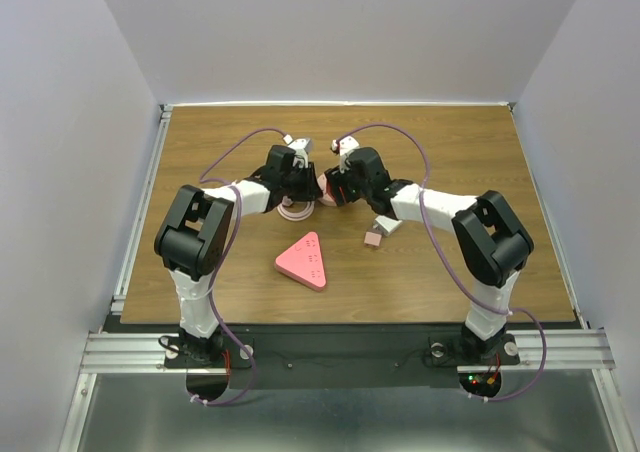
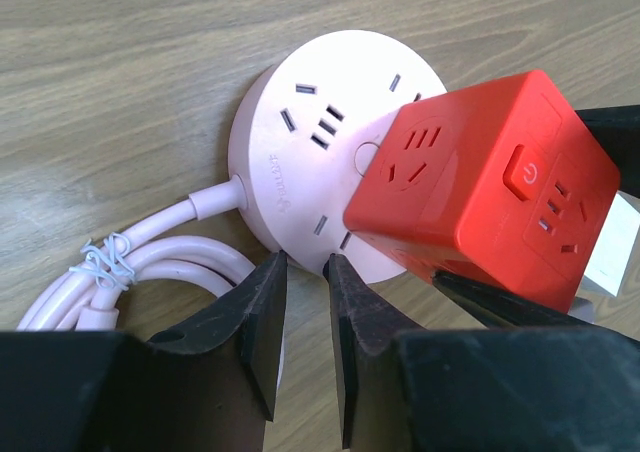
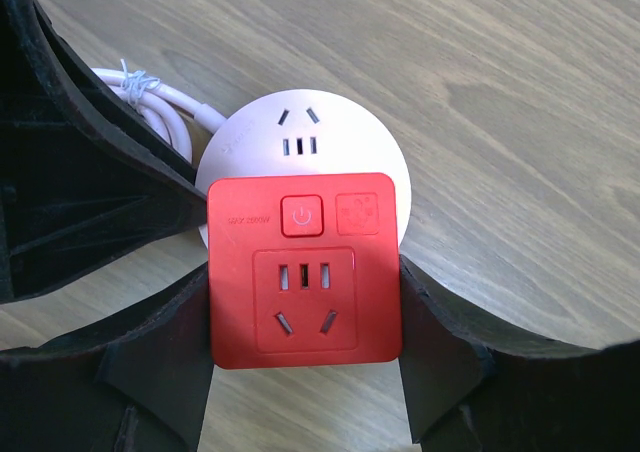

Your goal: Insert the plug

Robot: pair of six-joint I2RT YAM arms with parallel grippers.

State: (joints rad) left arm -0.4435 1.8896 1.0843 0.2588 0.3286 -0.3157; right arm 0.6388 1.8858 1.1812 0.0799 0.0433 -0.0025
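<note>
**Left arm.** The left gripper (image 2: 305, 272) has its jaws clenched to a narrow slit. Nothing is visible between them. The tips sit at the near rim of the round pink power strip (image 2: 300, 162); whether they touch it cannot be determined.

**Right arm.** The right gripper (image 3: 305, 317) jaws are grasping the red cube socket adapter (image 3: 305, 272), one finger (image 3: 440, 322) on each opposite side face. The adapter's face with the power button and outlet points toward the right wrist camera.

**Task item position.** The adapter is over the round pink power strip and covers part of its top face. In the left wrist view it is tilted relative to that face. Its underside is hidden, so seating cannot be confirmed.

**Power strip.** It lies flat on the wooden bench (image 2: 120, 72) near the centre. Its pink cord (image 2: 170, 262) leaves the side wall and is looped and bound with a wire tie (image 2: 105, 262).

**Other items.** A pink triangular power strip (image 1: 305, 260) lies nearer the arm bases. A small pink block (image 1: 373, 239) and a white block (image 1: 388, 225) lie beside the right arm.
</note>
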